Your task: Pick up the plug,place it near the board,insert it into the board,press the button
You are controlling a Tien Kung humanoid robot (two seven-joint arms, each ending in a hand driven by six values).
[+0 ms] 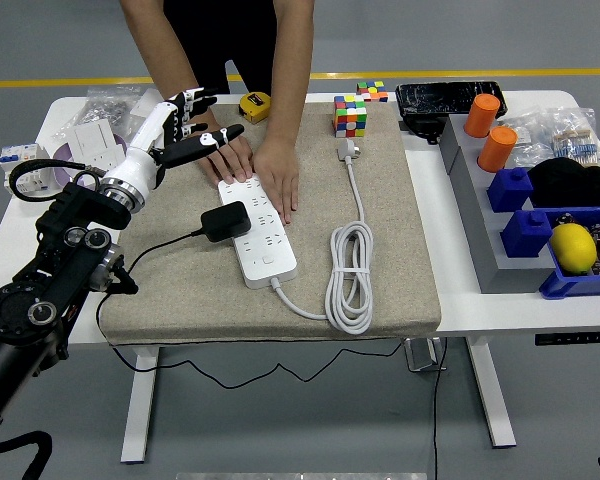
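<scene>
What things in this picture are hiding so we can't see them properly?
All in the head view:
- Power strip: its far end is under the person's hands.
- Black plug: it covers its socket, so how far its prongs are in is hidden.
- Button on the strip: too small to tell whether it's pressed.
- Right arm: out of the picture.
- Person: cut off by the top edge.

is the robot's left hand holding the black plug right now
No, the left hand is open up by the far left of the mat, while the black plug sits in the power strip.
</scene>
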